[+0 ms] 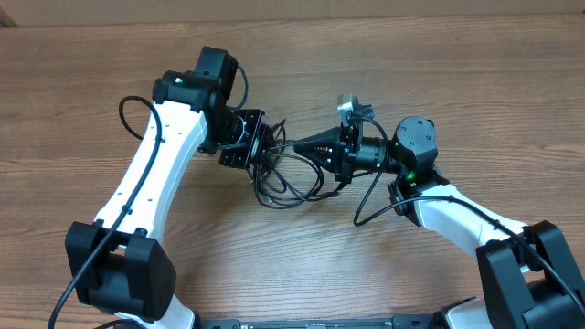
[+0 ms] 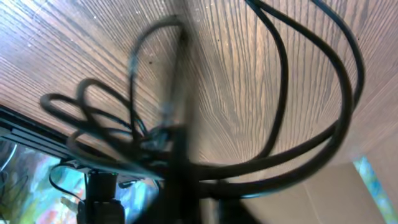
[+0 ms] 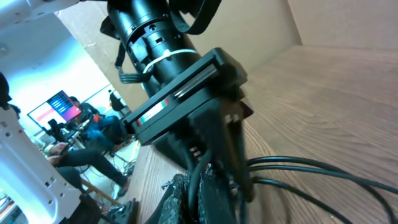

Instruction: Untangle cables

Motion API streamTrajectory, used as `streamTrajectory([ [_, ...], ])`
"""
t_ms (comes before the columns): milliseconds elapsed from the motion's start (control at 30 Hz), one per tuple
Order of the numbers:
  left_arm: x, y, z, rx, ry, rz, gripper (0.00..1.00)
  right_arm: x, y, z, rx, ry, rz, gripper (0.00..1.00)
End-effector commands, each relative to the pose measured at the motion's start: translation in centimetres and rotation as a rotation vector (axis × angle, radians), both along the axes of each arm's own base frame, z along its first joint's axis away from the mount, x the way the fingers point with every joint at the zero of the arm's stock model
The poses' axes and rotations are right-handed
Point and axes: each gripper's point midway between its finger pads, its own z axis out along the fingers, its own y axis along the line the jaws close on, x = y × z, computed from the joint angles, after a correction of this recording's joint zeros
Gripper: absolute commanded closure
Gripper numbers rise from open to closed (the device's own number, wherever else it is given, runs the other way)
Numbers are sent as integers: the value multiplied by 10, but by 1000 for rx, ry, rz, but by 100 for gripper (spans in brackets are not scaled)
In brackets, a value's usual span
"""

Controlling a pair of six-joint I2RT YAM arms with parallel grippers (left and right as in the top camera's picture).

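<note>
The thin black cables (image 1: 288, 187) hang in a tangled bundle of loops above the wooden table between my two arms. My left gripper (image 1: 268, 146) points right into the top of the bundle, its fingers closing on strands of it. My right gripper (image 1: 294, 144) points left and meets it tip to tip. In the right wrist view a cable strand runs between the rough pads of my right gripper (image 3: 191, 205), which is shut on it, with the left gripper (image 3: 233, 168) just beyond. In the left wrist view the cables (image 2: 280, 112) arc in blurred loops over the wood.
Thicker black wiring (image 1: 375, 196) hangs off the right arm just right of the bundle. The two white arms (image 1: 160, 164) take up the lower left and right. A cardboard wall (image 1: 366, 7) runs along the table's far edge.
</note>
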Motion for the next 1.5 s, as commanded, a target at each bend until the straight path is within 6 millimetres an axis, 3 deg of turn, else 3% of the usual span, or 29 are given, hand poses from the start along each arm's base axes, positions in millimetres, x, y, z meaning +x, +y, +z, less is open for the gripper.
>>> streamTrajectory([
  [0, -1, -4, 9, -21, -12, 0, 96, -2, -3, 16, 17, -38, 3, 96],
  [133, -4, -11, 13, -67, 0, -8, 96, -1, -2, 13, 12, -24, 2, 93],
  [167, -5, -13, 16, -87, 5, -11, 96, -1, -3, 13, 11, -21, -1, 85],
  [200, -6, -16, 18, -112, 11, -14, 96, 3, -5, 11, 7, -9, -19, 64],
  [233, -7, -18, 20, -125, 13, -17, 96, 7, -7, 9, 2, 4, -38, 0],
  [400, -5, -9, 21, -133, 29, 10, 96, 32, -31, -8, -30, 95, -160, 0],
  [467, -3, 4, 20, -129, 51, 52, 96, 48, -51, -18, -47, 151, -235, 0],
  [600, -1, 25, 19, -122, 104, 141, 96, 78, -100, -53, -58, 442, -462, 0],
  [667, 2, 33, 19, -124, 107, 169, 96, 84, -119, -63, -66, 501, -516, 0],
  [733, 4, 36, 19, -124, 107, 178, 96, 81, -121, -60, -52, 503, -487, 0],
  [833, 4, 36, 20, -131, 145, 229, 96, 65, -112, -54, -54, 471, -367, 0],
  [900, 4, 36, 20, -133, 198, 298, 96, 58, -108, -52, -54, 458, -317, 5],
  [1033, 7, 35, 20, -128, 322, 481, 96, 48, -93, -61, -118, 376, -266, 8],
  [1167, 21, 35, 21, -142, 307, 548, 96, 41, -77, -74, -213, 298, -270, 9],
  [1467, 44, 48, 14, -81, 181, 579, 96, 4, -24, -55, -273, 57, -133, 3],
])
